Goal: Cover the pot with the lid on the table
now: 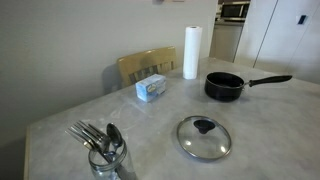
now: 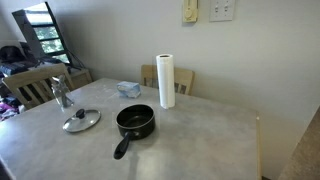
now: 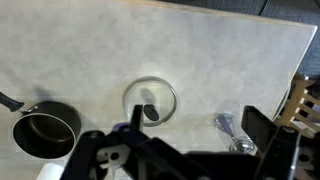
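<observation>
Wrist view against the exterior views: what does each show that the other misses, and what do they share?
Only the wrist view shows the gripper, dark along its bottom edge. Only the exterior views clearly show the upright paper towel roll and the small blue-and-white box. Shared: the pot, the glass lid lying on the table apart from it, the jar of cutlery and a wooden chair.

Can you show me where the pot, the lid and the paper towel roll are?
pot (image 1: 225, 88): in an exterior view, on its dark inside.
lid (image 1: 205, 141): in an exterior view, on its glass middle.
paper towel roll (image 1: 192, 52): in an exterior view, on its white side.
</observation>
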Tool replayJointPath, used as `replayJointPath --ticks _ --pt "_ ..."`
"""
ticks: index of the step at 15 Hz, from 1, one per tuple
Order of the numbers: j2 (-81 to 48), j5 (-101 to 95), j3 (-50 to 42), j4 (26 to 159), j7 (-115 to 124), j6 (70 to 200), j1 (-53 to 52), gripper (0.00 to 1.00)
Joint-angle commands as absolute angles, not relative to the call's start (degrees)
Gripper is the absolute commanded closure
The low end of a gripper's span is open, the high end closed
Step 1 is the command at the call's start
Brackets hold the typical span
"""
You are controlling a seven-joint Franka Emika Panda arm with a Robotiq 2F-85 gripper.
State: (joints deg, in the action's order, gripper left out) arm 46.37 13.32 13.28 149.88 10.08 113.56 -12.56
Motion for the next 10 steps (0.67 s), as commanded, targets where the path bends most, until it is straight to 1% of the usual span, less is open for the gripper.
replayJointPath --ticks 1,3,4,7,9,10 --pt "39.93 12.34 13.73 152.67 7.52 122.21 -11.85 0.0" --pt "35.83 11.05 14.03 153.54 6.26 129.33 -12.07 0.0" --pt "39.88 11.92 13.07 153.24 8.25 124.52 -12.98 0.0" --pt "36.22 11.09 13.05 153.63 7.68 128.32 -13.09 0.0" --pt "36.07 11.06 13.05 153.59 7.63 128.37 -13.11 0.0" --pt "36.16 10.09 13.23 154.97 6.3 131.08 -12.97 0.0"
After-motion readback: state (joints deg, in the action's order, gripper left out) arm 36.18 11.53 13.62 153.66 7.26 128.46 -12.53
